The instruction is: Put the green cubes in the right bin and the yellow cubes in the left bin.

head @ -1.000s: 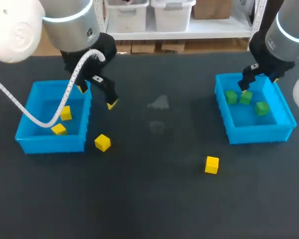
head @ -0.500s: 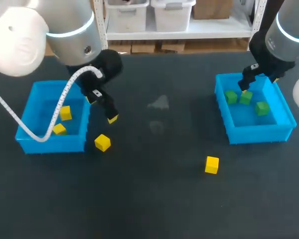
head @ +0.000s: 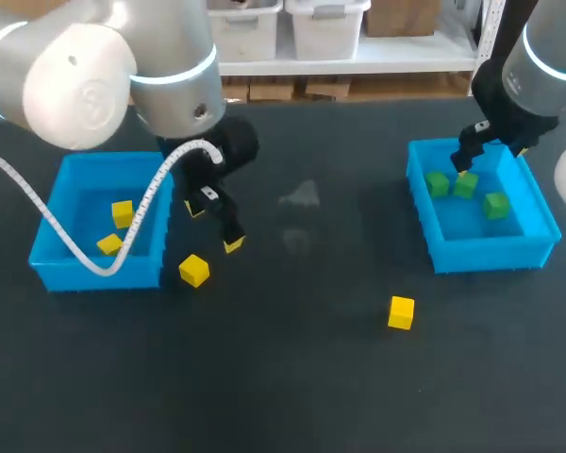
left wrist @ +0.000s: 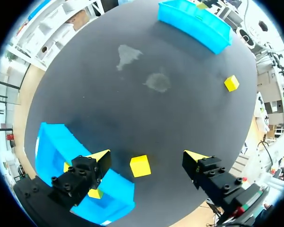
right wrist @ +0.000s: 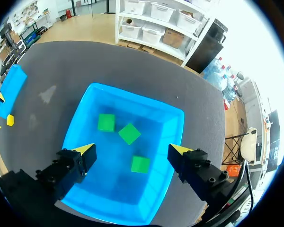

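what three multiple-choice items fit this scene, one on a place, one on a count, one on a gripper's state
1. The yellow cube nearest the left gripper lies:
A. on the table, beside the left bin
B. inside that bin
C. held up off the table

2. How many green cubes are in the right bin?
A. one
B. five
C. three

3. The left gripper is:
A. shut on a yellow cube
B. open, holding nothing
C. shut on a green cube

Answers:
1 A, since the head view shows it on the dark table outside the bin's wall.
2 C, since the right wrist view shows three green cubes on the bin's floor.
3 B, since the left wrist view shows the fingers spread wide and the cube untouched on the table between them.
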